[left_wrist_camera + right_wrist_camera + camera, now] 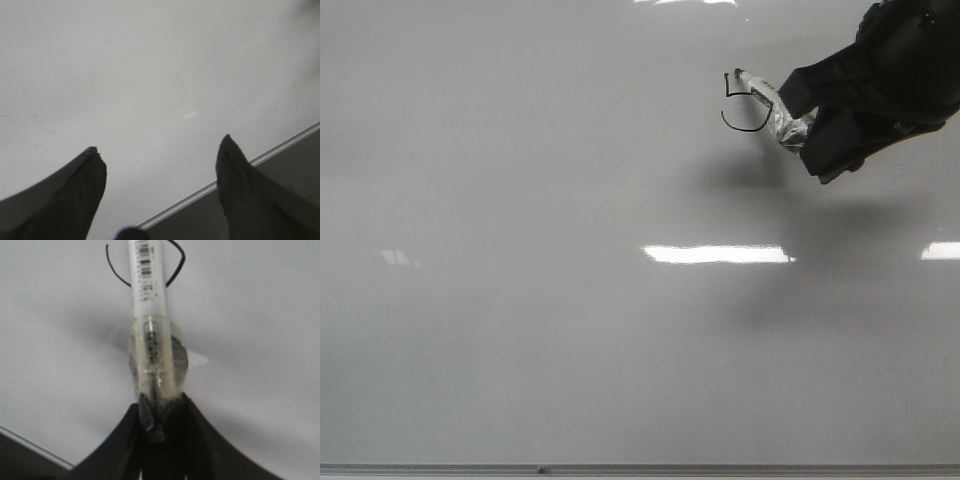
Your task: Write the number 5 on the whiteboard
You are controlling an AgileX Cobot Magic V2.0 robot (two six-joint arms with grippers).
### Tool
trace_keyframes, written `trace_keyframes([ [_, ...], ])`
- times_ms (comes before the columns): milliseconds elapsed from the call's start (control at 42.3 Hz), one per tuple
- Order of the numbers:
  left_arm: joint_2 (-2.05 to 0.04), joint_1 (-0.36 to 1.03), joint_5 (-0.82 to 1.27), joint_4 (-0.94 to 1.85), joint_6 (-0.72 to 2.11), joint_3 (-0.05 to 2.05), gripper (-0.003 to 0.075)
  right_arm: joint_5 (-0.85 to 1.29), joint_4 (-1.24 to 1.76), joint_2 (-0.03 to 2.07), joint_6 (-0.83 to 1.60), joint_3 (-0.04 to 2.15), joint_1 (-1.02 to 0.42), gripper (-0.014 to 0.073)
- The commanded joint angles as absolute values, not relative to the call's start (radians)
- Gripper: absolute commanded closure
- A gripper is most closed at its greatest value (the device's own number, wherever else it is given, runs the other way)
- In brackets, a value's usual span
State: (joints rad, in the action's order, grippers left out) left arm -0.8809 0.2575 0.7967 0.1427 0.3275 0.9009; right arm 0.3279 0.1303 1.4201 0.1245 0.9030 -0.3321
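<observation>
The right gripper (798,118) fingers clamp a marker (766,100) slanting toward the whiteboard's (570,330) far-left, its tip at the number 5 (745,105). The left gripper (160,150) fingers gape, holding nothing, near the board's metal edge (235,175).

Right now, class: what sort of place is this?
Probably an indoor robot test bench: a glossy whiteboard fills the view, reflecting ceiling lights; the right gripper holds a marker beside a partly drawn number 5.
</observation>
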Motion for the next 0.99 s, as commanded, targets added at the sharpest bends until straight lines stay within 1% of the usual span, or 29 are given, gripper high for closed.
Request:
trace_keyframes([
  [0,-0.878,0.258,0.727,0.159,0.316,0.927,0.0258,0.290,0.120,1.395,0.133,0.934,-0.290,0.0662],
  [118,-0.878,0.258,0.727,0.159,0.316,0.927,0.0258,0.310,0.120,1.395,0.133,0.934,-0.247,0.0662],
  [213,-0.878,0.258,0.727,0.159,0.316,0.927,0.0258,0.316,0.121,1.386,0.133,0.935,-0.254,0.0662],
  [378,-0.878,0.258,0.718,0.159,0.321,0.927,0.0258,0.331,0.121,1.312,0.133,0.935,-0.319,0.0662],
  [497,-0.878,0.275,0.718,0.185,0.370,0.927,0.0258,0.437,0.120,1.230,0.162,0.935,-0.389,0.0662],
  [662,-0.878,0.377,0.716,0.247,0.473,0.927,0.0258,0.634,0.120,1.152,0.316,0.935,-0.515,0.0662],
  [733,-0.882,0.452,0.712,0.251,0.495,0.927,0.0251,0.729,0.120,1.118,0.424,0.935,-0.592,0.0662],
  [757,-0.884,0.476,0.719,0.251,0.495,0.932,0.0237,0.754,0.120,1.107,0.451,0.935,-0.620,0.0662],
  [804,-0.905,0.537,0.748,0.251,0.501,0.948,0.0183,0.802,0.120,1.088,0.508,0.935,-0.665,0.0662],
  [875,-0.936,0.602,0.781,0.256,0.535,0.970,0.0133,0.841,0.121,1.070,0.541,0.935,-0.708,0.0662],
  [899,-0.954,0.636,0.795,0.258,0.556,0.981,0.0122,0.854,0.121,1.062,0.546,0.935,-0.725,0.0662],
  [969,-1.004,0.724,0.822,0.263,0.624,1.010,0.0120,0.881,0.121,1.044,0.546,0.935,-0.756,0.0662],
])
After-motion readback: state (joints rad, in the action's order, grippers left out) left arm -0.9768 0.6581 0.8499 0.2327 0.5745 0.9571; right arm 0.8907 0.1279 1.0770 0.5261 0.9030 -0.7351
